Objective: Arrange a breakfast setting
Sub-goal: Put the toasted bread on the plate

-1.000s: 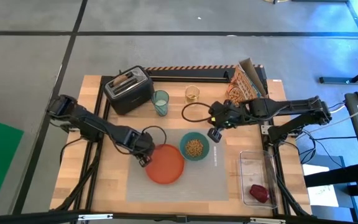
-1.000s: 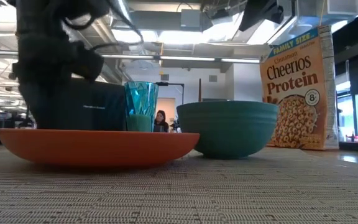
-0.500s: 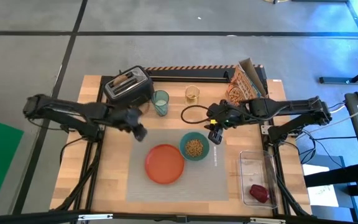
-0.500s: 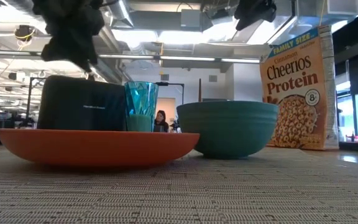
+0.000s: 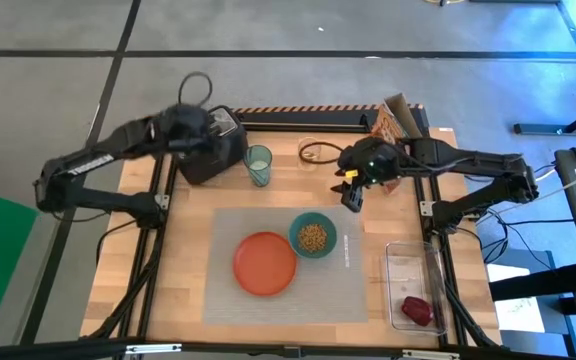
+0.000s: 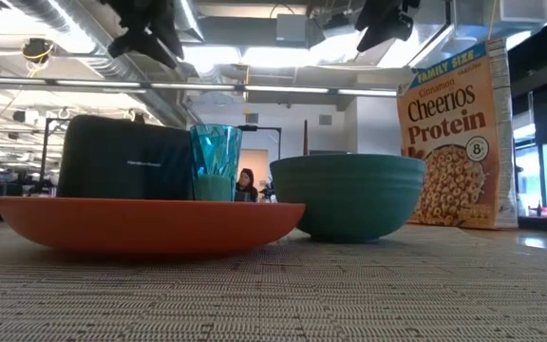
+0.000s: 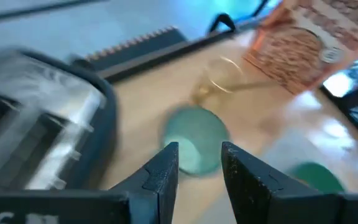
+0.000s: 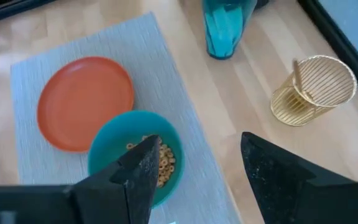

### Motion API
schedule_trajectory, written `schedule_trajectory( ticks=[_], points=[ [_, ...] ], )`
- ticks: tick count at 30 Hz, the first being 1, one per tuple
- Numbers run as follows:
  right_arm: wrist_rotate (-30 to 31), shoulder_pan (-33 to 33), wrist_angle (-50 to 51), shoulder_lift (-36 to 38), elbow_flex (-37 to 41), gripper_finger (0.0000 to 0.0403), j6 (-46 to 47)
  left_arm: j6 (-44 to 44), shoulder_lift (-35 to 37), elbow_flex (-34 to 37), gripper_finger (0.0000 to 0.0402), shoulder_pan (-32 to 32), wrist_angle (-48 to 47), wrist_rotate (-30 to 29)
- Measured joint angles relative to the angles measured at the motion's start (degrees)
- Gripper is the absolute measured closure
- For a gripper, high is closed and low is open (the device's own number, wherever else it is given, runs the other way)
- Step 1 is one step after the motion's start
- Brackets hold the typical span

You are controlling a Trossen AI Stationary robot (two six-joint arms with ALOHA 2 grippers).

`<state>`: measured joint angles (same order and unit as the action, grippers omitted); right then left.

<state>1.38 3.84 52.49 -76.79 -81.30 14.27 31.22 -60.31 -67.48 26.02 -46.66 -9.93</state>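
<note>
A grey placemat (image 5: 353, 290) lies mid-table. On it rest a round orange plate (image 5: 265, 263) and, to its right, a teal bowl (image 5: 313, 236) holding cereal. A pale teal tumbler (image 5: 258, 165) stands beyond the mat beside the black toaster (image 5: 200, 165). My left gripper (image 7: 197, 168) hangs open, high over the toaster's right end (image 5: 226, 148), and the tumbler (image 7: 194, 137) shows past its fingertips. My right gripper (image 8: 197, 180) hangs open above the table, just beyond the bowl (image 8: 135, 149) (image 5: 353, 195). A dark-red fruit (image 5: 416, 310) lies in a clear tray.
A gold wire cup (image 8: 316, 87) with a thin stick in it stands behind the mat, next to a cereal box (image 5: 393, 125). The clear tray (image 5: 408, 270) sits at the near right. A black rail (image 5: 308, 118) runs along the far edge.
My left gripper has left the plate's left rim, risen and swung toward the far left, and now hangs over the toaster. The plate stays where it was on the mat. My right gripper has drifted a little toward the far edge, away from the bowl.
</note>
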Motion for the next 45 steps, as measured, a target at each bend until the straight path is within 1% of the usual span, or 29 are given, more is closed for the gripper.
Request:
schedule_trajectory(
  ticks=[4,8,13,15,19,23,27,34,37,43,45],
  points=[
    [-1.9,1.2,-0.2,0.0,0.0,0.0187,-1.3,-9.2,-5.0,-6.0,0.0284,8.7,-7.2,0.5],
    [-1.2,2.1,-0.4,0.0,0.0,0.0187,-0.2,-17.1,-10.1,-10.0,0.0284,17.4,-15.6,0.6],
    [1.7,3.0,-0.6,0.1,0.0,0.0187,5.4,-25.7,-13.7,-10.4,0.0284,25.4,-20.9,2.1],
    [3.0,3.0,-1.2,0.1,0.0,0.0187,7.1,-28.2,-14.8,-10.4,0.0284,27.8,-21.4,2.0],
    [3.1,2.9,-3.9,0.1,0.0,0.0187,9.8,-32.3,-16.6,-10.4,0.0284,31.2,-21.5,3.2],
    [4.3,2.9,-6.5,0.1,0.0,0.0187,11.8,-36.5,-17.8,-10.4,0.0284,33.2,-22.5,4.2],
    [5.4,2.9,-6.8,0.1,0.0,0.0187,13.7,-40.3,-18.9,-10.4,0.0285,34.0,-24.1,4.8],
    [6.6,2.9,-8.5,0.0,0.0,0.0187,15.4,-41.2,-21.1,-10.4,0.0289,34.5,-23.3,3.4],
    [6.6,2.9,-9.0,0.0,0.0,0.0187,15.5,-43.3,-21.8,-10.4,0.0312,34.5,-23.3,3.2],
    [5.8,2.9,-8.5,0.0,0.0,0.0187,16.7,-44.7,-22.6,-10.6,0.0383,34.4,-22.9,2.5],
    [5.5,2.9,-8.6,0.0,0.0,0.0187,16.9,-45.2,-22.6,-11.3,0.0393,34.4,-23.7,1.9]
  ],
)
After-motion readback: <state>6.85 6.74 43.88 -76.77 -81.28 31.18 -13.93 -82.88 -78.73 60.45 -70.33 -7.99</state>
